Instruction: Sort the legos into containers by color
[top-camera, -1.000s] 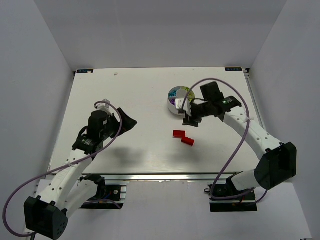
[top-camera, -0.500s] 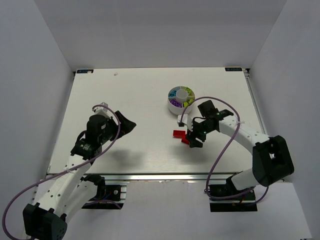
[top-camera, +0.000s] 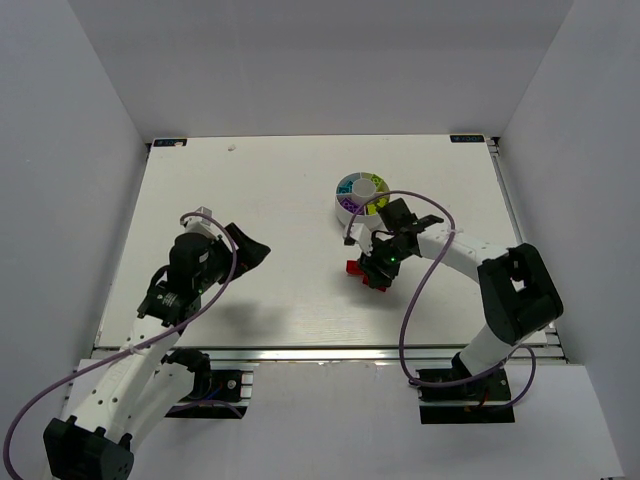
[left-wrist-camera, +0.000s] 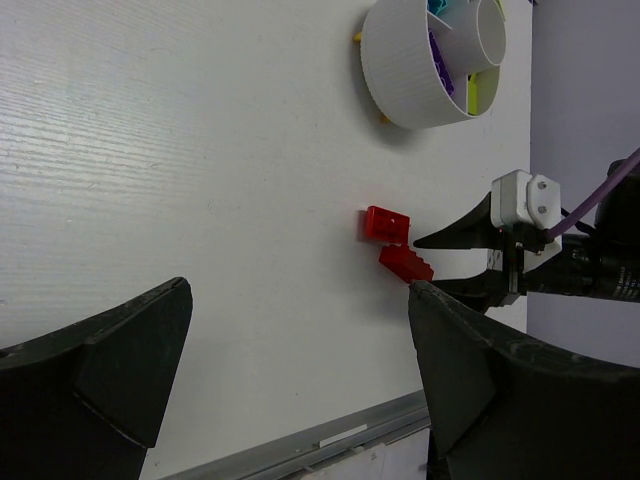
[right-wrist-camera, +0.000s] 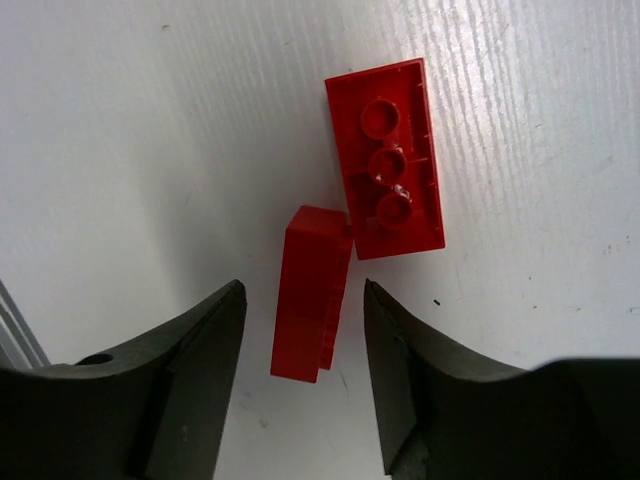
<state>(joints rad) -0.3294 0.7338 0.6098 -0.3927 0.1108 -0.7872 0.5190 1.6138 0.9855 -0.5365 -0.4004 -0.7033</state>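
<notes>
The right arm is folded sharply at the elbow in the top view, its forearm stretched toward the middle of the frame. Its right claw (top-camera: 378, 272) is pointed down at the white surface (top-camera: 270, 200), just below the dish (top-camera: 346, 211). In the right wrist view the jaws are seen parted on either side of a red brick lying on its side (right-wrist-camera: 310, 295). A thin gap is left on each flank, so nothing is gripped. A second red brick (right-wrist-camera: 385, 155) is turned underside up, its corner touching the first at the centre of that frame.

The left arm is extended from the lower left of the top view. Its left claw (top-camera: 250, 248) is raised clear of the surface and aimed to the right, with the jaws spread fully and nothing between them.

Purple, cyan and lime pieces are seen in separate wedges of the dish, at upper right of the left wrist view.
</notes>
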